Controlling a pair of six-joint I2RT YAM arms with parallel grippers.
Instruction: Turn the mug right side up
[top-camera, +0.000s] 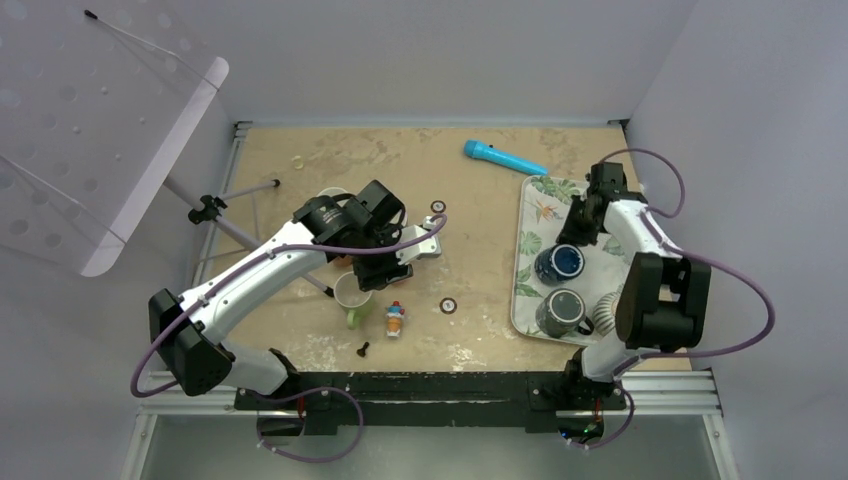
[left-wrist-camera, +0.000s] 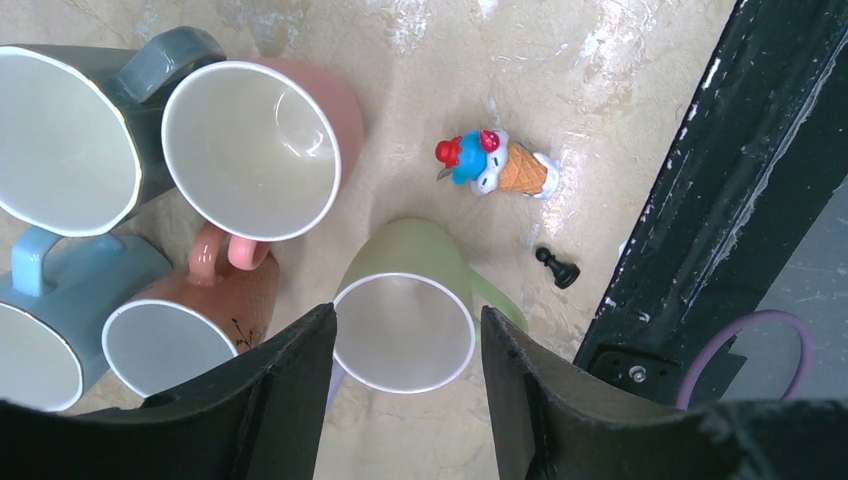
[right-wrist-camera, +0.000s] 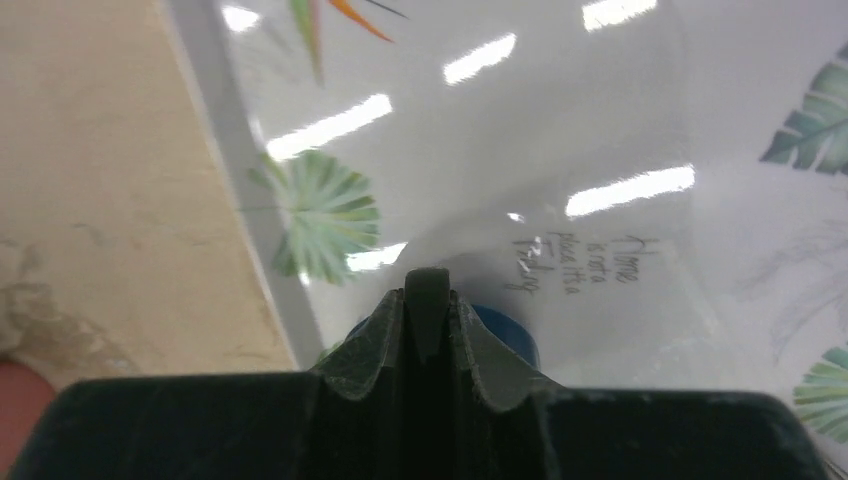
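Left gripper (left-wrist-camera: 405, 330) is hanging partly open, holding nothing, its fingers flanking the green mug (left-wrist-camera: 405, 250). The mug is standing mouth-up on the table (left-wrist-camera: 450, 60), near an ice-cream toy (left-wrist-camera: 495, 165). Right gripper (right-wrist-camera: 428, 300) is closed on the blue mug, over the tray (right-wrist-camera: 600, 120).

Mug cluster (top-camera: 352, 292) L of toy (top-camera: 395, 320); tray (top-camera: 548, 203) far R

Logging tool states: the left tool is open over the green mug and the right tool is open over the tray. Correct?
No: the right tool is shut over the tray, per the right wrist view. The left tool is open over the green mug.
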